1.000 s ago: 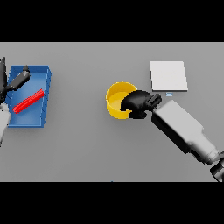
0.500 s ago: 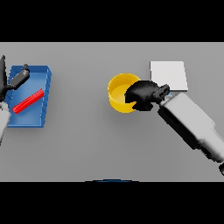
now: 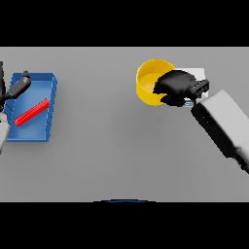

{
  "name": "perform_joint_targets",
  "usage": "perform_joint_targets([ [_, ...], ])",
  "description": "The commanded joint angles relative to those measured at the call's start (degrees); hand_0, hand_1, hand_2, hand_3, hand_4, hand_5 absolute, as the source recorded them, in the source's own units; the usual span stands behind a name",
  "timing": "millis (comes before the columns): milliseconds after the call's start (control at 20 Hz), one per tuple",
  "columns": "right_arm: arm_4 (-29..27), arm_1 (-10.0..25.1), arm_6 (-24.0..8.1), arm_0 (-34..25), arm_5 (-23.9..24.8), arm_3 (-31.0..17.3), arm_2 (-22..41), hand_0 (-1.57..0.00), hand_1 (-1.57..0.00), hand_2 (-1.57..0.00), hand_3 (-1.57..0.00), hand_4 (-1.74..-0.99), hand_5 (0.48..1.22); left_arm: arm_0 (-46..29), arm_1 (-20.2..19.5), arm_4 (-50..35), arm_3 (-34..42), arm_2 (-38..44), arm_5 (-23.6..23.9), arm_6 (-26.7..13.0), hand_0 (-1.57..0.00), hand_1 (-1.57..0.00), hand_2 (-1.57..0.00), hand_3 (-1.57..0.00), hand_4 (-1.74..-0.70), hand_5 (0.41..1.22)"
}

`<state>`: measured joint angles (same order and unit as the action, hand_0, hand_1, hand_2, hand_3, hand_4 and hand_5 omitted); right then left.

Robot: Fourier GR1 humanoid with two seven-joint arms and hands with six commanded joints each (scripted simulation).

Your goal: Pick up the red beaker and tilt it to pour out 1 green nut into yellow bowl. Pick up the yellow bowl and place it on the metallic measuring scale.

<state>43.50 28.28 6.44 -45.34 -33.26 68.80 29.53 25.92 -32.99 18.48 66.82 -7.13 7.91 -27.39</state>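
Looks like the carry step: right hand (image 3: 176,86) curled round the rim of the yellow bowl (image 3: 151,80) upper right of centre, beside the mostly hidden metallic scale (image 3: 193,72), next needing a nudge right and a gentle set-down, left hand (image 3: 15,88) idle with relaxed fingers far left.

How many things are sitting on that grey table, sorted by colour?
Yellow: 1, the yellow bowl, held by the right hand
Blue: 1, the blue tray
Red: 1, the red beaker, lying in the tray
White or metallic: 1, the measuring scale, mostly hidden behind the hand
Total: 4
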Motion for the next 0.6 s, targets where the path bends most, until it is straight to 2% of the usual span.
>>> perform_joint_targets([
  [0,0.28,0.51,0.45,-0.4,1.44,-1.65,-0.62,-1.57,-1.57,-1.5,-1.24,-1.741,1.221,-0.13,-0.17,-0.01,-0.08,0.19,0.14,0.38,0.0,0.0,0.0,0.0,-0.74,0.71],
  [200,0.91,3.1,1.56,-1.71,5.64,-7.47,-2.83,-1.57,-1.57,-1.54,-1.2,-1.741,1.221,-1.13,-0.33,-0.23,1.77,0.18,-0.13,-0.42,0.0,0.0,0.0,0.0,-0.74,0.706],
  [450,1.29,3.69,4.11,-3.6,10.51,-17.64,-4.84,-1.57,-1.57,-1.51,-1.18,-1.741,1.221,-1.0,-0.4,-0.44,2.17,0.23,-0.72,-1.62,0.0,0.0,0.0,0.0,-0.73,0.691],
  [550,2.07,3.38,4.51,-3.94,12.66,-21.29,-4.96,-1.57,-1.57,-1.48,-1.23,-1.741,1.221,-1.2,-0.28,-0.47,2.12,0.18,-0.7,-1.07,0.0,0.0,0.0,0.0,-0.73,0.685],
])
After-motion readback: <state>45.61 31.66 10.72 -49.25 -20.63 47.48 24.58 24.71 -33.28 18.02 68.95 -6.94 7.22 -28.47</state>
